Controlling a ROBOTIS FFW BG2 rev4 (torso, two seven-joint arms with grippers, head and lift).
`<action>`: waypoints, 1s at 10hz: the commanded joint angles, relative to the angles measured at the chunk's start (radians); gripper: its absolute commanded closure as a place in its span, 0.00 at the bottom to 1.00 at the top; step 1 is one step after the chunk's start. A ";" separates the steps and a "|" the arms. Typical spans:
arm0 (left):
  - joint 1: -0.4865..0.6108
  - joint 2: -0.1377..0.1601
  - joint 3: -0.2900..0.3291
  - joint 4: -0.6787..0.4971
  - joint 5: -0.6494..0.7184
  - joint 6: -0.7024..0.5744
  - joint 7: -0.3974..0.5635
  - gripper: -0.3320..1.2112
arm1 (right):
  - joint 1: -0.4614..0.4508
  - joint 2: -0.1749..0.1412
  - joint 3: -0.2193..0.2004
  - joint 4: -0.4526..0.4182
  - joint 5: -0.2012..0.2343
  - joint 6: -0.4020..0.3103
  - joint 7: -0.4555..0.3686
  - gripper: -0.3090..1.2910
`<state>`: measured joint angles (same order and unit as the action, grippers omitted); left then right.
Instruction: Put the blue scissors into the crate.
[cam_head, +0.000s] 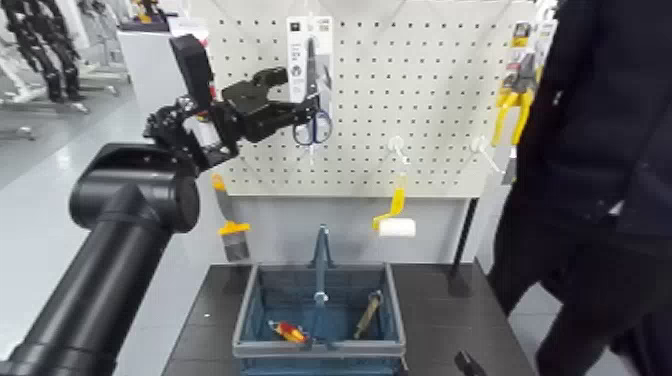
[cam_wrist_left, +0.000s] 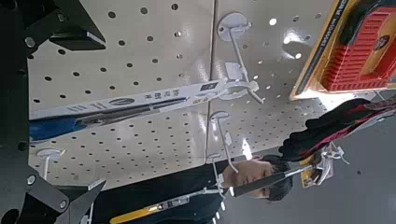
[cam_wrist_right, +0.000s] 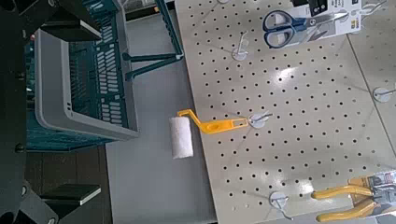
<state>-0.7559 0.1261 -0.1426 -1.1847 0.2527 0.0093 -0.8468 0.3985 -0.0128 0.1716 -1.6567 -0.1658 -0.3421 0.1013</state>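
The blue scissors (cam_head: 312, 120) hang on their white card from a pegboard hook, blue loops at the bottom. My left gripper (cam_head: 292, 100) is raised to the card from its left, open, one finger on each side of it. In the left wrist view the scissors card (cam_wrist_left: 140, 101) lies between the two fingers (cam_wrist_left: 70, 33), with no visible contact. The blue-grey crate (cam_head: 250, 300) stands on the dark table below the pegboard, its handle upright. Only the tip of my right gripper (cam_head: 468, 362) shows low at the table's front; its wrist view shows the crate (cam_wrist_right: 56, 93) and the scissors (cam_wrist_right: 289, 23), with its fingers spread.
A person in dark clothes (cam_head: 600, 180) stands close at the right of the table. On the pegboard hang a yellow-handled paint roller (cam_head: 395, 218), yellow pliers (cam_head: 515, 100) and a brush (cam_head: 232, 235). Two small tools (cam_head: 288, 333) lie in the crate.
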 joint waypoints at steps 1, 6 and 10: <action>-0.017 -0.002 -0.003 0.017 -0.001 -0.008 -0.005 0.46 | -0.001 0.001 0.000 0.000 -0.001 0.000 0.001 0.29; -0.022 -0.002 0.003 -0.004 -0.021 0.029 0.006 0.97 | 0.000 -0.001 0.000 0.000 -0.001 0.000 0.001 0.28; -0.026 -0.002 0.003 -0.009 -0.026 0.035 0.008 0.98 | 0.000 0.001 -0.001 0.000 -0.001 0.000 0.001 0.28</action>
<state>-0.7805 0.1242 -0.1396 -1.1927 0.2278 0.0430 -0.8398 0.3988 -0.0123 0.1711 -1.6567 -0.1672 -0.3421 0.1027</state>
